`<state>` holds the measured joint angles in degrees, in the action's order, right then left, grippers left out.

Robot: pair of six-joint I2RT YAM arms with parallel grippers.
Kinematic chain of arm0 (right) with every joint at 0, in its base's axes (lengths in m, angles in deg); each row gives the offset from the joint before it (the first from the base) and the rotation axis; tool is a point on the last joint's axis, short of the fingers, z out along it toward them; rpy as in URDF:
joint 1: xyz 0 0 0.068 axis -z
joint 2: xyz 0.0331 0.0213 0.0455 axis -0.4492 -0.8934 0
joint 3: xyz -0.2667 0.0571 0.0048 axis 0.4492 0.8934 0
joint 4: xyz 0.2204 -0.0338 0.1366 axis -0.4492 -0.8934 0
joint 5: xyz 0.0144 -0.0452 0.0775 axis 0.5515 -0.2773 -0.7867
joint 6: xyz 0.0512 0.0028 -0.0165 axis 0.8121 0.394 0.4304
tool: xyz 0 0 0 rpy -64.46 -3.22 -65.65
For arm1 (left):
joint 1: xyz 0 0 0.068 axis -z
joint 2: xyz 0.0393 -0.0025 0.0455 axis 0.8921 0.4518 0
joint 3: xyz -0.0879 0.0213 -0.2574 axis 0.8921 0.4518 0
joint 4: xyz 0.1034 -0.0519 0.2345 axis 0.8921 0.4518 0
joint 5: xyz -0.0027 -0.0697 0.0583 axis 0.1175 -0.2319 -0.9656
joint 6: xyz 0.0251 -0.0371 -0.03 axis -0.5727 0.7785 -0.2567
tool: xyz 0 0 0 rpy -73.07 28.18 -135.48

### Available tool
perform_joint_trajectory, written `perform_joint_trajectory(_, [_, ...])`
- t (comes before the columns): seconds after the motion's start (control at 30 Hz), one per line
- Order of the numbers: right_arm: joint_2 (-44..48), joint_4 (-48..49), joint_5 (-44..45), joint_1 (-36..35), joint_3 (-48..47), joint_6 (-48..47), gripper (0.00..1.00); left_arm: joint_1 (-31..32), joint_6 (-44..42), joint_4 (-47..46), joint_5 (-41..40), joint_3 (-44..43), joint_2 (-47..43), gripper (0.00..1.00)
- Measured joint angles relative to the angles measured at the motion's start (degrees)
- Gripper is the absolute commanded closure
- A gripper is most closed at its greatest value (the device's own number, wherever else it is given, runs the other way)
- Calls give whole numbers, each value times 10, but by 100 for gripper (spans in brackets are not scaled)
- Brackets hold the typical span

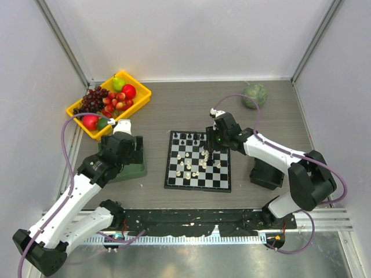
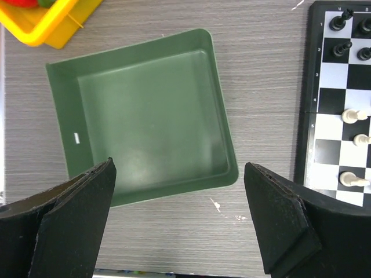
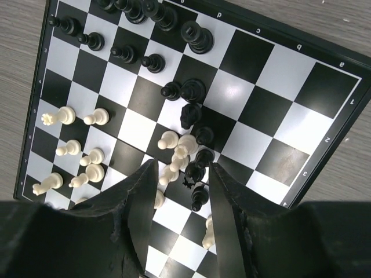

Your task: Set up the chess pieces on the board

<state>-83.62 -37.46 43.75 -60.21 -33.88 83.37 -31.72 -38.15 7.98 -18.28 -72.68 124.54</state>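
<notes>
While heaped at centre of board (image 1: 221, 179) between right gripper (image 3: 184, 168) jaws (clamped? cannot tell), pinch light, rigid, tippy chess pieces (image 3: 177, 145) at waist, leaving left gripper (image 2: 178, 168) agape left of board.

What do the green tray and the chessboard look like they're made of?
The green tray looks like molded plastic, semi-matte: one piece, rounded corners, soft sheen. The chessboard has a smooth, glossy printed surface with glare on its squares; plastic or coated card, hard to tell.
</notes>
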Motion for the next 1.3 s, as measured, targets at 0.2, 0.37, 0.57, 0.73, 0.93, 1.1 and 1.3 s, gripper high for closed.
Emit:
perform_joint_trajectory(0.2, [-9,-2,-3,0,-8,7,58,-1,40,-39,23,36,1,1])
perform_joint_trajectory(0.37, [37,-11,-11,1,34,20,58,-31,31,-57,29,-35,46,0])
perform_joint_trajectory(0.57, [58,-24,-9,2,39,23,58,-79,35,-99,37,-254,136,0])
perform_joint_trajectory(0.73, [65,-26,-9,2,40,25,58,-82,88,-164,71,-166,96,0])
perform_joint_trajectory(0.93, [75,-26,-11,2,52,24,59,-84,92,-144,97,-31,57,1])
perform_joint_trajectory(1.1, [74,-26,-12,2,59,24,60,-86,69,-130,73,-43,11,0])
perform_joint_trajectory(1.3, [50,-12,-21,2,59,28,62,-86,63,-136,67,-45,-17,0])
